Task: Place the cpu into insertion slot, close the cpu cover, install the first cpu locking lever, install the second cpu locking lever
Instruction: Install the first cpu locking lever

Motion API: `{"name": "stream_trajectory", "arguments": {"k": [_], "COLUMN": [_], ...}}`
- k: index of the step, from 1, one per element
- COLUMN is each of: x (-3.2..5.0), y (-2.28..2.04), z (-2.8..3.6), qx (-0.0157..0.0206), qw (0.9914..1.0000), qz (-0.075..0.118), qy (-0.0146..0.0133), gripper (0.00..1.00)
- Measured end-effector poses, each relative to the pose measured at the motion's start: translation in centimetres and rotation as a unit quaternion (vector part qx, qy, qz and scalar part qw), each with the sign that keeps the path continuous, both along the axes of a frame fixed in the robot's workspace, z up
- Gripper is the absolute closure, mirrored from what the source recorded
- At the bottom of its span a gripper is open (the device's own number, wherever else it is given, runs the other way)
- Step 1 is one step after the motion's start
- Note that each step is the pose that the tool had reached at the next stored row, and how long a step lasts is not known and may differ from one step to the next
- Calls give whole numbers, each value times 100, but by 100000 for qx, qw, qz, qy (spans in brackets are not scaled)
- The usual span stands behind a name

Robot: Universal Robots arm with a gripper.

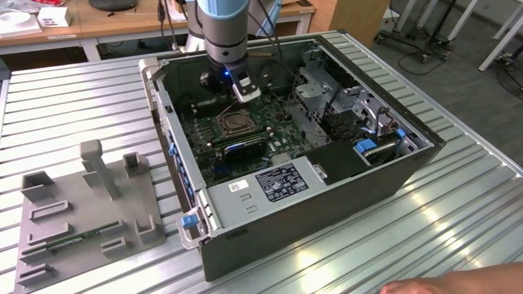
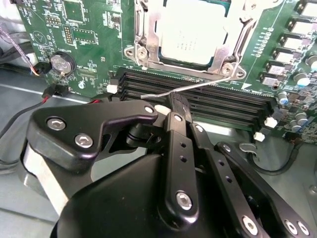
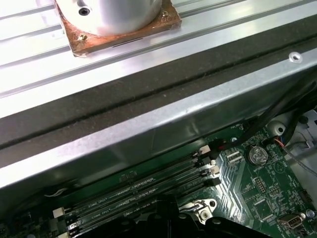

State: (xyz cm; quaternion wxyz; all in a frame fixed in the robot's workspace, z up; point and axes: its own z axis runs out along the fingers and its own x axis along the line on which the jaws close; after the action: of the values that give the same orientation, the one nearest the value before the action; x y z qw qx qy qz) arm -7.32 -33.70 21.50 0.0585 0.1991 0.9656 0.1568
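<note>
The cpu [image 2: 190, 29] lies flat in the insertion slot [image 1: 233, 124], which sits in the upper middle of the exterior view, inside the open computer case [image 1: 327, 202]. The cpu cover [image 2: 181, 67] is down over it, its silver frame ringing the chip's metal top in the second wrist view.

Along the socket edge that faces the memory slots [image 2: 198, 101] runs one cpu locking lever [image 2: 203, 87], a thin silver rod. Its long axis slants across those slots. One end meets the socket's corner, and the hooked free end stands a little away from the socket, over the nearest slot. By that slant I judge that it is not yet latched.

The gripper [image 2: 173, 106] comes at the rod from the memory-slot side, across its length, with the socket straight beyond it. The black tips meet the rod near the hooked end. The fingers are drawn together with no gap showing between them, so the rod is not pinched between them, at most pressed against. In the exterior view the gripper [image 1: 247, 95] hangs just above and slightly to the right of the socket.

A person's hand [image 1: 457, 283] shows at the lower right corner of the exterior view, well apart from the case.
</note>
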Motion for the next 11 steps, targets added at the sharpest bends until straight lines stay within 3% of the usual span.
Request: {"name": "stream_trajectory", "arguments": {"k": [11], "x": [58], "y": [-7], "z": [-72], "qx": [1], "qw": [100000], "qz": [1], "qy": [-105], "gripper": [89]}}
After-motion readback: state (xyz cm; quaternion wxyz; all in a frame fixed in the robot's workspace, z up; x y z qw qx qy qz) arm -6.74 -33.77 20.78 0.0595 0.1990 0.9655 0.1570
